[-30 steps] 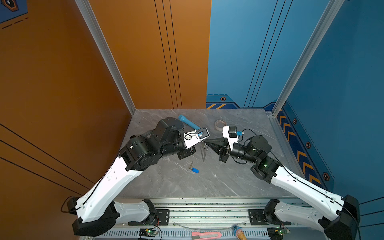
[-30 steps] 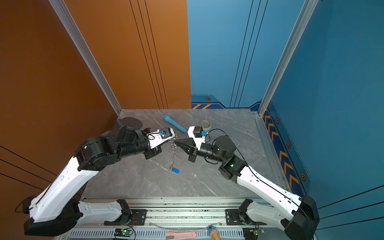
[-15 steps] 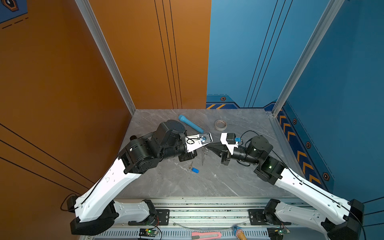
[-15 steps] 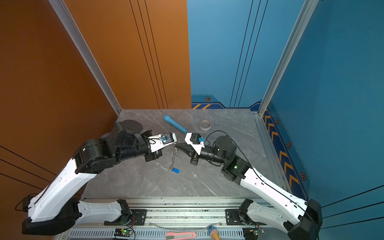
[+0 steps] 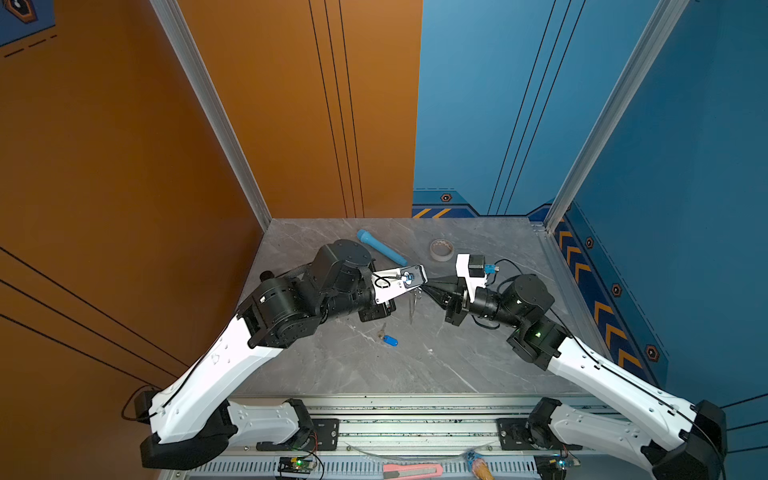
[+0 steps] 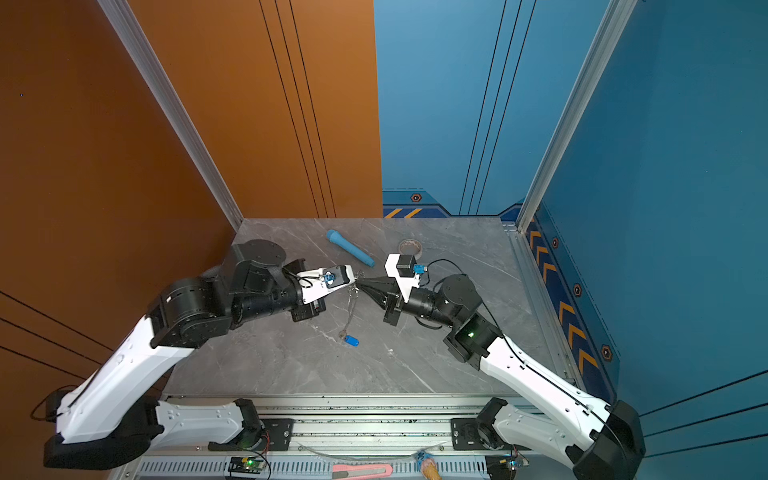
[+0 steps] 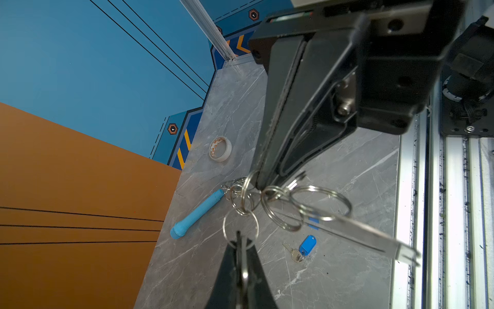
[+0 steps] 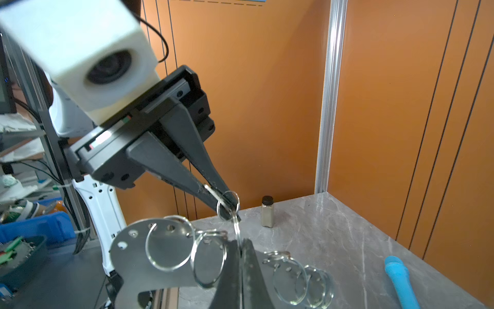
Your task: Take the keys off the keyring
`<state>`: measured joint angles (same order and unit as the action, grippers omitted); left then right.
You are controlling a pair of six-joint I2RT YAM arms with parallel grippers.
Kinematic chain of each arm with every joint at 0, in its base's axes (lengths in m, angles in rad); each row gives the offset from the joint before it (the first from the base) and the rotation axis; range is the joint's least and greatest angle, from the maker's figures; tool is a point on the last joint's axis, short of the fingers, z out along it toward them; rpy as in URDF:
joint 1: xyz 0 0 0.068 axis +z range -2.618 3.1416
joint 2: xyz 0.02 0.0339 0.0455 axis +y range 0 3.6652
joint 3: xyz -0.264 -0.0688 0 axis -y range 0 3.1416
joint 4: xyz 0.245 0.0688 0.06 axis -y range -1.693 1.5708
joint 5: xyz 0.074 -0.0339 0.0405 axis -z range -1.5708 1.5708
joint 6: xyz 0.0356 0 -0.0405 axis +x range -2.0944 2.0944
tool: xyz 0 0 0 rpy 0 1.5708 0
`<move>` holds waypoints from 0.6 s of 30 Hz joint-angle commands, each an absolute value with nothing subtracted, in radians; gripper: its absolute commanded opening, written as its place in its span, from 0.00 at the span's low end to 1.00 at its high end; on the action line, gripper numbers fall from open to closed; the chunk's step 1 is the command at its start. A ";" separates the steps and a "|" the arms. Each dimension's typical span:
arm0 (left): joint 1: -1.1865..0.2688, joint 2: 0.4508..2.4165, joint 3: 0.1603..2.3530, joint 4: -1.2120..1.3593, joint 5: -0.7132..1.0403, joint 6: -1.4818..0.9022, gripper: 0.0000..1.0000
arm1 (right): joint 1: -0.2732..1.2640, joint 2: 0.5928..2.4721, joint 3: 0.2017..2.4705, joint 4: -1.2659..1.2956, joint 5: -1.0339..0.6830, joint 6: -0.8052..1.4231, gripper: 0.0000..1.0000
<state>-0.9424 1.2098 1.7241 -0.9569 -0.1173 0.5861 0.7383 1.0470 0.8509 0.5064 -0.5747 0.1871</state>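
One keyring (image 8: 128, 264) between left gripper (image 8: 228, 206) and right gripper (image 7: 259, 184); one key on table (image 5: 457, 353).

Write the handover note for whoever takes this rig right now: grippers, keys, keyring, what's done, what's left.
Left gripper: shut on a wire ring of the keyring, raised over the table.
Right gripper: shut on another ring close beside it, tip to tip with the left.
Keyring: hangs from the two grips, its plate dangling below.
Done: one key with the blue tag lies loose on the table.
Left: no other key shows on the rings in the wrist views; check them before letting go.
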 commanded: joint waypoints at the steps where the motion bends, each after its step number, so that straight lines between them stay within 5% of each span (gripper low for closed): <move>1: -0.925 1.192 1.741 -0.953 -0.154 0.564 0.00 | 0.709 1.070 0.837 0.702 -0.553 0.367 0.00; 18: -0.730 1.178 1.652 -0.872 0.151 0.466 0.00 | 0.708 1.106 0.889 0.816 -0.614 0.508 0.00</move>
